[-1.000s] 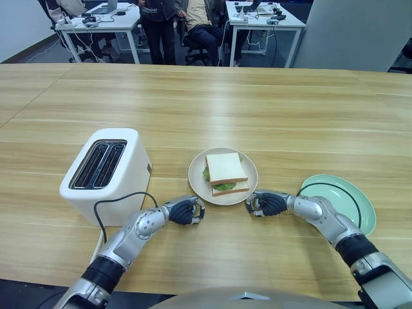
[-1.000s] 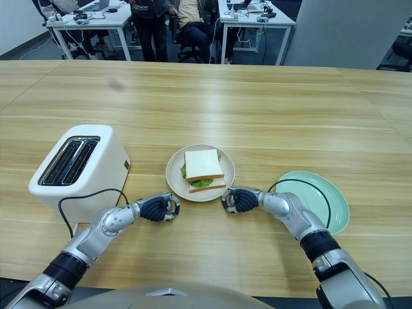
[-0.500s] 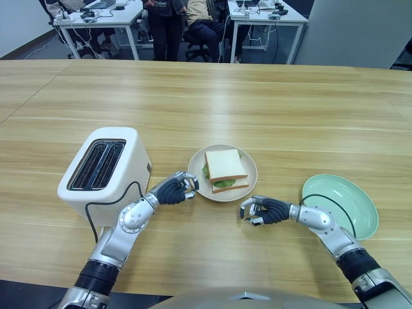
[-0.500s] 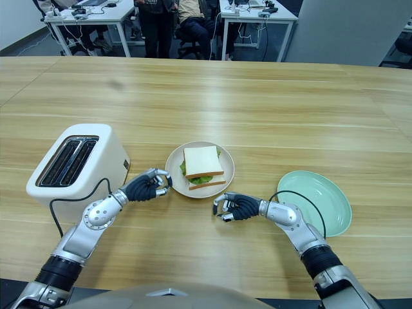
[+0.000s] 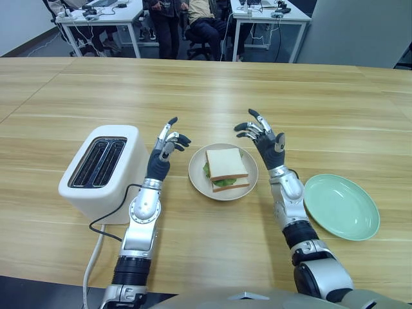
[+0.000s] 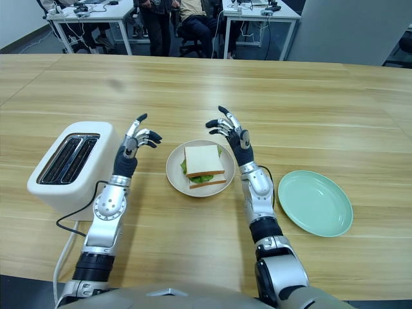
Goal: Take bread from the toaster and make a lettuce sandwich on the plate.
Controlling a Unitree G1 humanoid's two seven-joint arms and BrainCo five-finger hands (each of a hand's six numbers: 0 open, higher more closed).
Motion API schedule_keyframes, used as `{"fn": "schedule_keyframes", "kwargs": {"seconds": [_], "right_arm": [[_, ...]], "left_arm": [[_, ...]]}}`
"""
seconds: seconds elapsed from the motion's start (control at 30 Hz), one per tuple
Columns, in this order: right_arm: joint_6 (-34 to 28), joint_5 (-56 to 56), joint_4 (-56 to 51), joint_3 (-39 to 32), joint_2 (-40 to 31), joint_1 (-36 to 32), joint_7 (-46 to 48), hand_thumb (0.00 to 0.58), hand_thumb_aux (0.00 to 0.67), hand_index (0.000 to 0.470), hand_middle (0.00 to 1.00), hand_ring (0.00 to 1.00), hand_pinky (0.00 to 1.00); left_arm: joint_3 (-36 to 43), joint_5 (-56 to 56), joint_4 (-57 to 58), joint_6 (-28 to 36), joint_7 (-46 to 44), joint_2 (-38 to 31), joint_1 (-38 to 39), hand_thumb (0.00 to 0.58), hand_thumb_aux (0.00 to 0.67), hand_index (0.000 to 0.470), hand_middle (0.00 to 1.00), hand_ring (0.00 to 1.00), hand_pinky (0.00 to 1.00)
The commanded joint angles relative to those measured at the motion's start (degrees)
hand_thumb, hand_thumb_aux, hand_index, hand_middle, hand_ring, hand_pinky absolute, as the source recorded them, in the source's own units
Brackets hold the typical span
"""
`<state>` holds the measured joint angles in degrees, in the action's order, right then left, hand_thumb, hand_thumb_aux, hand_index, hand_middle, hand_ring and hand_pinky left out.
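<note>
While the sandwich (image 5: 226, 168) lies on the plate (image 5: 196, 175), the left robot hand (image 5: 164, 151) and right robot hand (image 5: 267, 140) flank it, both splayed.

An office is suggested: white desks (image 5: 122, 14) trailing cables (image 5: 80, 40) are seen beyond the wooden surface (image 5: 212, 90), with a rolling chair (image 5: 193, 46) and a grey partition (image 5: 354, 32).

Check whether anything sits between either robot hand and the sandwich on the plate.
Nothing visible does. The left robot hand is raised, fingers spread, between the toaster and the beige plate; the right robot hand is raised at the plate's other side. Open space separates each from the sandwich.
</note>
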<state>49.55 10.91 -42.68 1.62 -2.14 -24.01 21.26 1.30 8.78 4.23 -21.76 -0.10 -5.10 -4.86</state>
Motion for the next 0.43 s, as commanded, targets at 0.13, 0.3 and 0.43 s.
{"fn": "schedule_keyframes", "kwargs": {"seconds": [0.13,0.3,0.43], "right_arm": [[11.32,-11.76,-7.36,1.68,-1.54,-1.67,-10.46,0.000,0.000,0.000,0.00,0.00,0.00],[13.54,-16.50,-9.02,1.54,-1.66,-2.19,-16.55,0.000,0.000,0.000,0.00,0.00,0.00],[14.64,-18.51,-9.83,0.84,-1.66,-2.36,-19.00,0.000,0.000,0.000,0.00,0.00,0.00]], "left_arm": [[0.78,1.54,5.11,-4.58,1.32,-0.52,0.07,0.000,0.000,0.000,0.00,0.00,0.00],[1.30,3.79,6.33,-6.92,2.15,-1.48,-0.29,0.000,0.000,0.000,0.00,0.00,0.00],[1.64,4.60,6.52,-7.87,2.76,-1.56,-0.92,0.000,0.000,0.000,0.00,0.00,0.00]]}}
